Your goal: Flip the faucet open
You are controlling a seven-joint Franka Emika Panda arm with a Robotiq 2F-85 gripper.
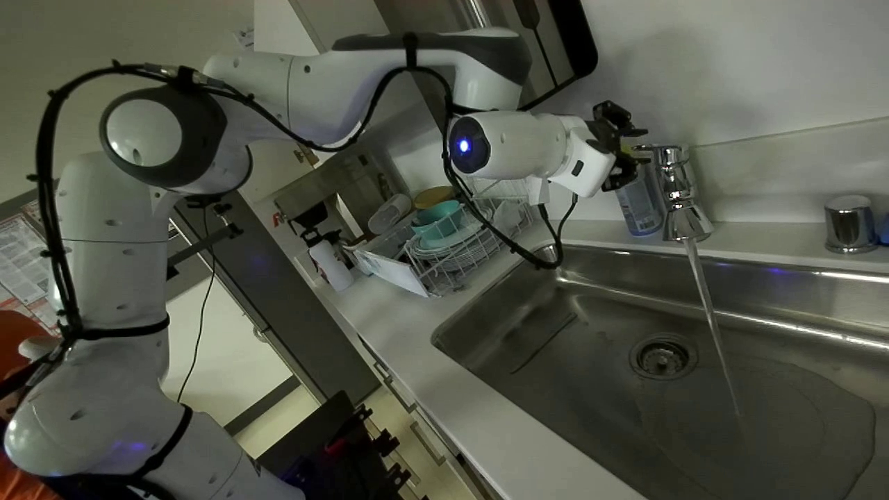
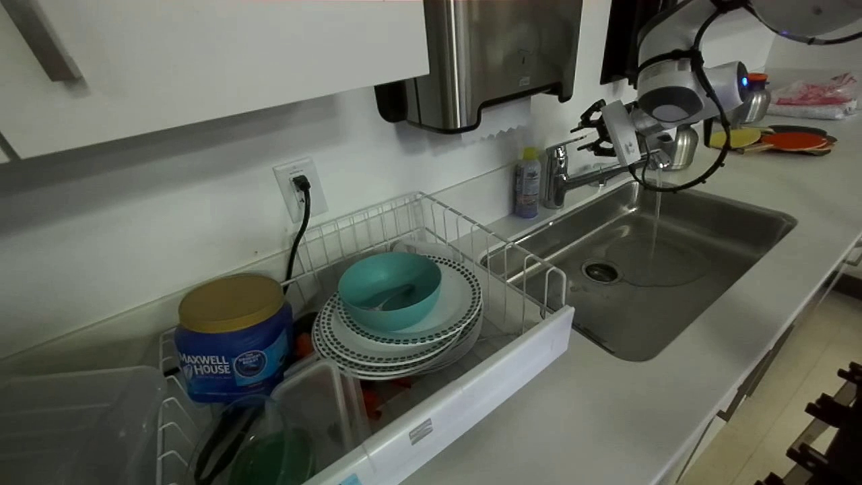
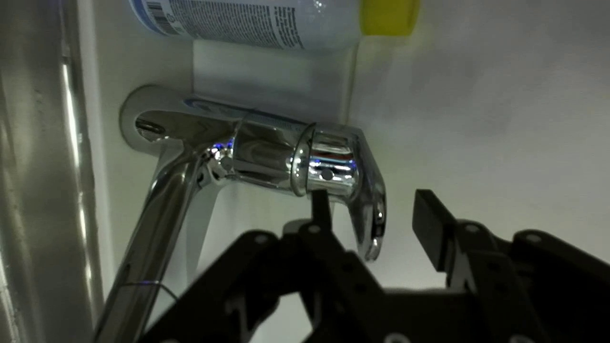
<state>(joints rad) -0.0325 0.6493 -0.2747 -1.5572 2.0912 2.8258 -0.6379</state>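
The faucet [image 3: 267,152] was mounted on the ledge between the wall [image 3: 476,119] and the sink [image 1: 590,417], and it was shown in all three views. Water [image 1: 708,326] was being let out of its spout [image 3: 159,228] in a thin stream, and a shallow wet patch [image 1: 785,417] was spread over the sink floor near the drain [image 1: 663,356].

The gripper [image 3: 374,214] was positioned beside the top of the faucet, with its fingers [image 3: 433,228] spread apart. In the wrist view, the tip of the lever handle [image 3: 372,219] was framed between them, and a gap was shown on each side of it. The arm [image 1: 111,278] was stretched out toward the back of the sink.

Just beside the faucet, a bottle [image 2: 527,185] with a yellow cap [image 3: 388,16] was stood upright, close to the wall. In an exterior view, a round metal fitting [image 1: 851,222] was seen on the same ledge, on the opposite side of the faucet from the bottle.

On the counter [image 2: 572,411] next to the sink, a white wire dish rack [image 2: 512,370] was set. Plates [image 2: 463,298] with dark-patterned rims were stacked in it, and a teal bowl [image 2: 377,316] was rested on top of them. A blue coffee tub [image 2: 232,357] with a brown lid [image 2: 232,302] was seen near the plates. A towel dispenser [image 2: 498,60] was fixed to the wall, and a black plug [image 2: 301,180] was pushed into an outlet [image 2: 315,195]. At the far end of the counter, red and yellow paddles [image 2: 794,141] were laid together.
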